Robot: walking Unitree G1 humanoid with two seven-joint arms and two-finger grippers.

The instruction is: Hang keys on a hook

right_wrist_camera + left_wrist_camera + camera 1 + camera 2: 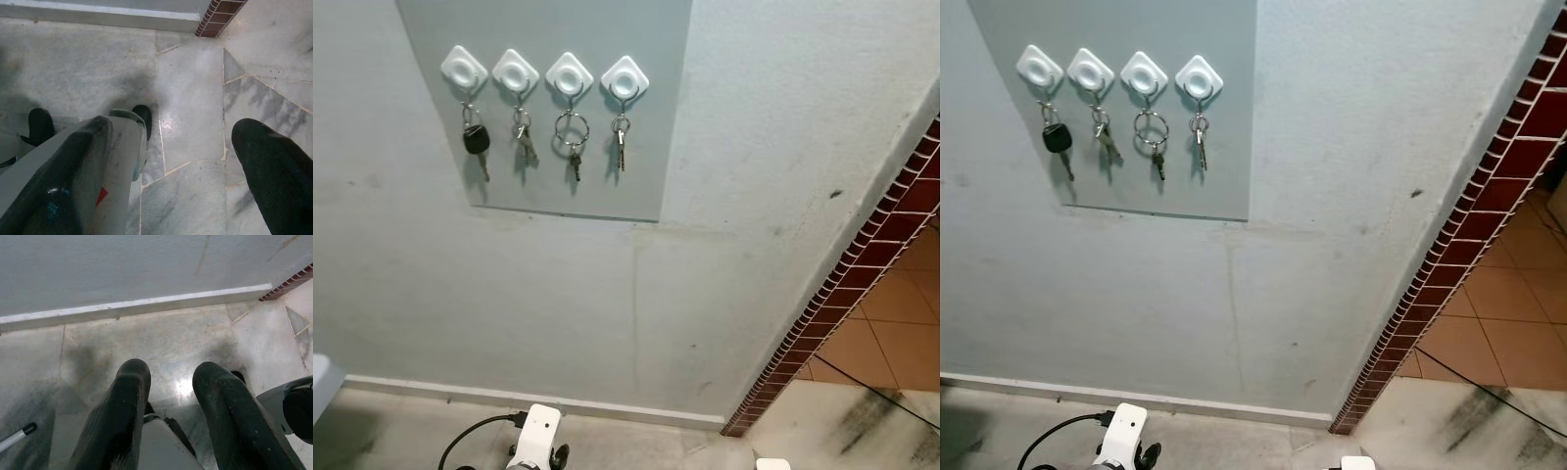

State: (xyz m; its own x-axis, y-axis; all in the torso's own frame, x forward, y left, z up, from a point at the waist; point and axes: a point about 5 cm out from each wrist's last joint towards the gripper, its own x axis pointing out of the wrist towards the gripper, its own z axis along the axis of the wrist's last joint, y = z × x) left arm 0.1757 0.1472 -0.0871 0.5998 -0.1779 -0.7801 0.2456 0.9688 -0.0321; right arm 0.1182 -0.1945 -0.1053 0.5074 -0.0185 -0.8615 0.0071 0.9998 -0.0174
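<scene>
High on the grey wall, a panel carries four white hooks, each with keys hanging straight down, long axis vertical — well above both sets of fingers. The wrist views add marble floor: left gripper and right gripper hang low, fingers apart, holding nothing.

Four white hooks sit in one row on one grey panel on the wall. Four sets of keys hang there, one per hook; the far-left set has one black-headed key.
</scene>
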